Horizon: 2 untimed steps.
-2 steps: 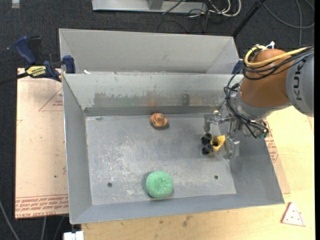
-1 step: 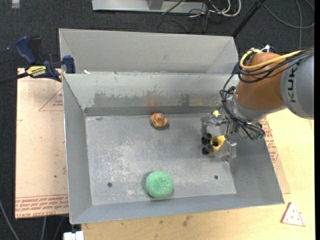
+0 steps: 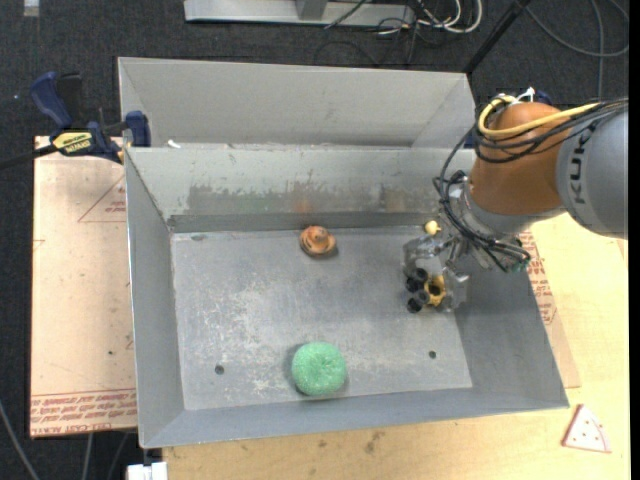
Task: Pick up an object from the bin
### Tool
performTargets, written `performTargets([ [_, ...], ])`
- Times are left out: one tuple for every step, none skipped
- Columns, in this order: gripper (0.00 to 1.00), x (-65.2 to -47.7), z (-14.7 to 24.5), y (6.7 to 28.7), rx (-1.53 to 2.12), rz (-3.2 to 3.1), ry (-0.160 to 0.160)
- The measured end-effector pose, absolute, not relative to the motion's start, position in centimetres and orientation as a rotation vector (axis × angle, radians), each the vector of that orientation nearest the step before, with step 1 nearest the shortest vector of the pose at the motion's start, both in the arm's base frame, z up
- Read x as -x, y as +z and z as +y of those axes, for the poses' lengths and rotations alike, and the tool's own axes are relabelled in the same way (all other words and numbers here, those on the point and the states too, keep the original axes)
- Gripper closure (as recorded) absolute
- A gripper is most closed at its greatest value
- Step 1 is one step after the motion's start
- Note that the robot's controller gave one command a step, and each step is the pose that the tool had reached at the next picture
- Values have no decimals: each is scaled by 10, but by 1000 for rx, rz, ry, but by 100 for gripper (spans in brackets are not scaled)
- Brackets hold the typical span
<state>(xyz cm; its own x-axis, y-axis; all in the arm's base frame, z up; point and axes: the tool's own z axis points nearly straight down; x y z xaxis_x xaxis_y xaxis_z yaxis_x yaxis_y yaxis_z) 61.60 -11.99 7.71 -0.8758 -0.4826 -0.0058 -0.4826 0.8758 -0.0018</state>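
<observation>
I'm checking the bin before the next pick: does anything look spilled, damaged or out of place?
Nothing stands out. A green round ball lies near the front wall and a small orange-brown thing near the back wall, well apart on the bin floor. The gripper hangs low at the right side, away from both.

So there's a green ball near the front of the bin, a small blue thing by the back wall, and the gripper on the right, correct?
Not quite: the camera view shows the small thing by the back wall is orange-brown, not blue. The green ball does lie near the front of the bin, and the gripper is on the right.
</observation>
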Motion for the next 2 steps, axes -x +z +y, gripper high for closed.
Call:
performTargets([
  [100,-616,-120,77,781,3037,0],
  [100,-635,-114,75,795,3035,-3],
])
